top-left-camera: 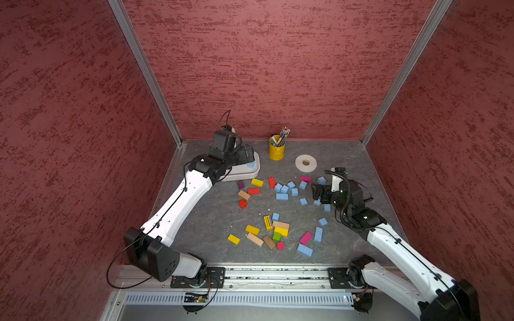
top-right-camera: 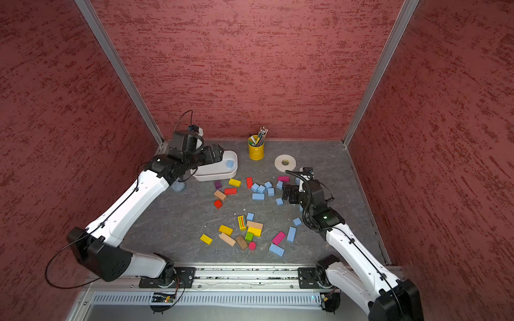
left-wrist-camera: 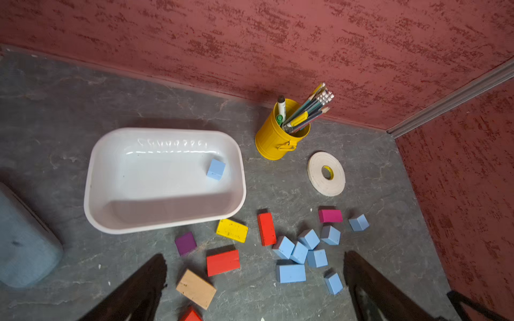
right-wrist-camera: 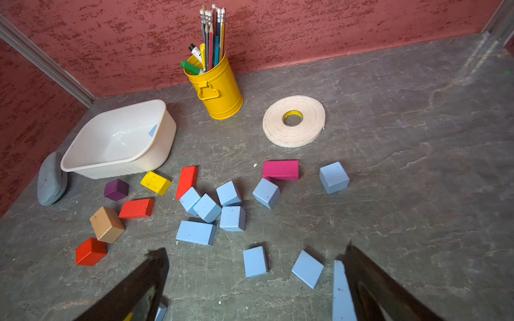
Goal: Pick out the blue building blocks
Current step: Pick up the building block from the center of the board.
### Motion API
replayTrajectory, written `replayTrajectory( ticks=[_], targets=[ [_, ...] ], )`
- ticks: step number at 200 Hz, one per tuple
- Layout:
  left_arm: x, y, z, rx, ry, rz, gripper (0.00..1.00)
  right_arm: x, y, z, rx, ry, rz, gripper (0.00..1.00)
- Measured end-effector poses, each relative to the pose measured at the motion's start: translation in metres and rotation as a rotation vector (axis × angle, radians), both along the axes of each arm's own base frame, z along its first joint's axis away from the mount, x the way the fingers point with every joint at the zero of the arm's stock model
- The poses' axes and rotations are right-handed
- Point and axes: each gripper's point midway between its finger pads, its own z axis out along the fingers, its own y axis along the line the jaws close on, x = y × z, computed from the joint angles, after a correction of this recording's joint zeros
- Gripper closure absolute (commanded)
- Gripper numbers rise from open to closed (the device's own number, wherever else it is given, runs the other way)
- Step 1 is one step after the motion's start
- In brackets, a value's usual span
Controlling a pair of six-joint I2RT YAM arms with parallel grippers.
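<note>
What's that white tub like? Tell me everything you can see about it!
The white tub is a shiny, plastic-looking rectangle with rounded corners, a rolled rim and fine ribs along its outer wall. It sits upright on the grey table near the back wall, beside the yellow pencil cup. Inside lies just one small blue block, near one end. A grey-blue pad rests by one corner; whether they touch is unclear. The left gripper hangs open above it, not touching.

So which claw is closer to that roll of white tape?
The right. The right gripper hangs over the blue blocks just in front of the tape roll; the left gripper is above the white tub, left of the yellow pencil cup.
</note>
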Motion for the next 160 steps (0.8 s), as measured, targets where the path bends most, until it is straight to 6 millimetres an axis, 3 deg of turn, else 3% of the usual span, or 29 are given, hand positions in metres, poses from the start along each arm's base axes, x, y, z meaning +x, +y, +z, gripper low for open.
replayTrajectory(
  ticks=[25, 67, 98, 160],
  targets=[
    [-0.042, -0.002, -0.012, -0.064, 0.033, -0.051, 0.00, 0.005, -0.004, -0.010, -0.028, 0.024, -0.030, 0.01],
    [-0.081, -0.008, -0.022, -0.107, 0.066, -0.153, 0.01, 0.022, -0.004, -0.036, -0.121, 0.125, -0.046, 0.01],
    [-0.102, -0.006, -0.031, -0.075, 0.072, -0.220, 0.00, 0.038, -0.002, -0.045, -0.166, 0.175, -0.039, 0.01],
    [-0.135, -0.015, -0.024, -0.034, -0.037, -0.436, 0.00, 0.068, -0.016, -0.071, -0.205, 0.290, -0.032, 0.07]
  ],
)
